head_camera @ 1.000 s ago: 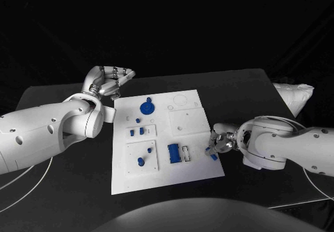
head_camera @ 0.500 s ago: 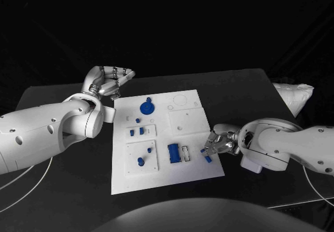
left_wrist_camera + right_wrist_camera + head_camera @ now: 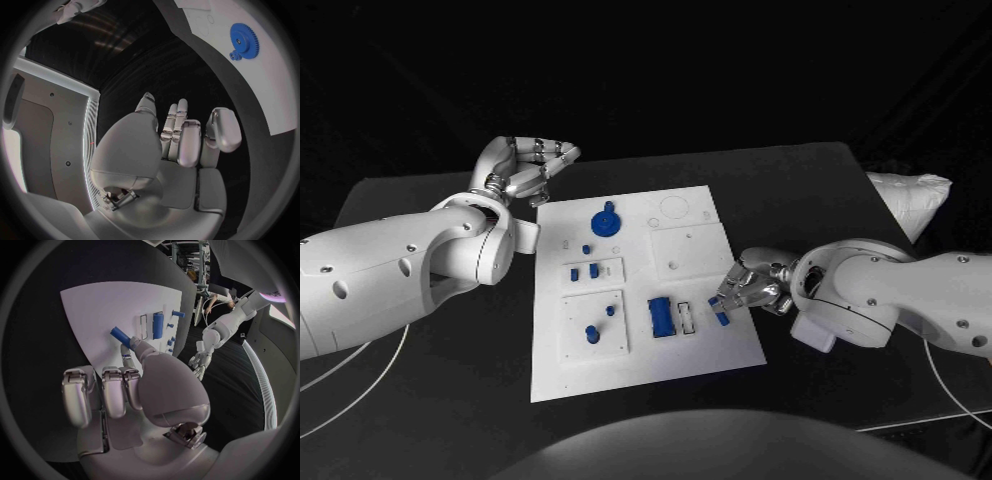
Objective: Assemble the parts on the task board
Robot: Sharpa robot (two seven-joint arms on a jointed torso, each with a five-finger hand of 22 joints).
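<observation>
Right hand (image 3: 747, 292): pinches a small blue part (image 3: 720, 307) over the task board (image 3: 646, 350), just beside the empty slot (image 3: 685, 318), likely for seating.
Left hand (image 3: 524, 168): fingers loosely curled, holding nothing, parked above the counter (image 3: 430, 400) beyond the board's far corner, out of the way.

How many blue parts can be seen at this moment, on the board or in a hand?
9: small gear, large gear, small peg below it, two pieces in the middle-left panel, two in the lower-left panel, a block, one held by the right hand. Others may be hidden.
</observation>
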